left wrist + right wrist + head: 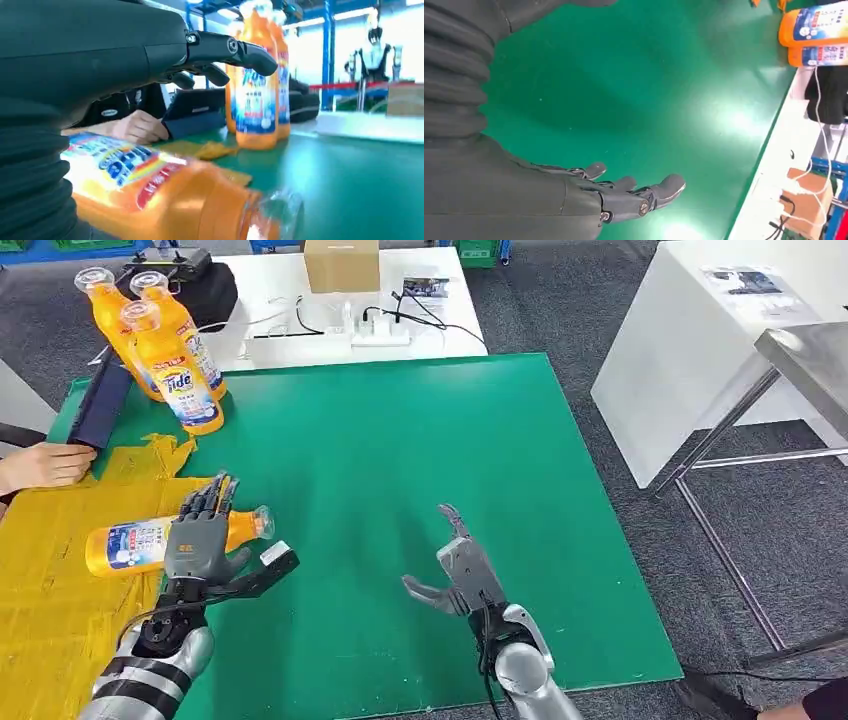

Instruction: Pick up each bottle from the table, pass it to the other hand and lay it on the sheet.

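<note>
Left hand (pixel 196 540) hovers over a lying bottle (pixel 135 543) on the yellow sheet (pixel 50 610), fingers spread, gripping nothing. Right hand (pixel 462 570) open above the green table (pixel 400 460).

Setting: robotics lab or industrial test hall. Evidence: green mat-covered bench (pixel 420 490) on grey carpet; white table (pixel 300 310) far side carrying power strip (pixel 380 335) and cardboard box (pixel 341 264); blue steel framing (pixel 327 50), red barrier tape (pixel 340 86) and a second humanoid robot (pixel 372 55) standing in the background.
</note>
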Robot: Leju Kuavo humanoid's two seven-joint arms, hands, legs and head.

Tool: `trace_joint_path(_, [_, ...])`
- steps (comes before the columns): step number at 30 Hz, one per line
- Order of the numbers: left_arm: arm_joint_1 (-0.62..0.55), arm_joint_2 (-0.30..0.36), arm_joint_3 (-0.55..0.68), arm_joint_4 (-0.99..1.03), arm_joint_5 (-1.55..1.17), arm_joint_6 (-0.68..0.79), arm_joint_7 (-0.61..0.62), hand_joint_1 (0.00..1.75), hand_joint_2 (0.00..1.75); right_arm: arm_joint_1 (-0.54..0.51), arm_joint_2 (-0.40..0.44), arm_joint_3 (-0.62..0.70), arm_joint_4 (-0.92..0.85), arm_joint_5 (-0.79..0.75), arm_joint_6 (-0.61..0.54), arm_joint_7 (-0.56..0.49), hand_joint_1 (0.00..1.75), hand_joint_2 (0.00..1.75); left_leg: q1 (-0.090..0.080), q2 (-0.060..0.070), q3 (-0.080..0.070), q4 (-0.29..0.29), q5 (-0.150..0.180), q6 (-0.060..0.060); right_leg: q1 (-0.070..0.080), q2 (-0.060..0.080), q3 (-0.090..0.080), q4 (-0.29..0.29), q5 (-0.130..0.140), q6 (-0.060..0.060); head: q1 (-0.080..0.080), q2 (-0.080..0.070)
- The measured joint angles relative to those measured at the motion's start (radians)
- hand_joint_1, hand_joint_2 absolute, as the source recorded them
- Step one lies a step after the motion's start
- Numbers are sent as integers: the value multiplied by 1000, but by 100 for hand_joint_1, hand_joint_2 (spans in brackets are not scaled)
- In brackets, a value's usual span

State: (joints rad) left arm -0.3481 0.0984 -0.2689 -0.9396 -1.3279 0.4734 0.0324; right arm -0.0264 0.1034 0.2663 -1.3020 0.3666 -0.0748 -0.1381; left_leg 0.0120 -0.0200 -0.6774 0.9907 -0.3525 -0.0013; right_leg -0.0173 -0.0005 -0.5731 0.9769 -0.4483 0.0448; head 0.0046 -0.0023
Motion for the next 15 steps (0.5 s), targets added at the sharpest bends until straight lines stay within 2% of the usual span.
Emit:
trace_joint_path(3, [23, -1, 6, -50, 35, 29, -28, 0, 175, 8, 0, -5, -11, -3, 0, 0, 0, 175, 0, 0, 0, 0, 0, 0, 0, 0, 0, 0, 0, 0, 0, 0])
trace_joint_path(6, [67, -9, 18, -140, 172, 86, -127, 0, 175, 20, -4, -14, -18, -23, 0, 4, 0, 175, 0, 0, 0, 0, 0, 0, 0, 0, 0, 0, 0, 0, 0, 0])
trace_joint_path(10, [154, -37, 21, -331, 521, 13, -310, 0, 175, 25, -18, -31, -17, -81, 29, 15, 0, 175, 0, 0, -1, 0, 0, 0, 0, 0, -1, 0, 0, 0, 0, 0])
trace_joint_path(15, [217, -67, 19, -488, 627, -32, -357, 0, 175, 26, -32, -48, -13, -92, 38, 14, 0, 175, -1, 0, -1, 0, -1, 0, 0, 0, -1, 0, 0, 0, 0, 0])
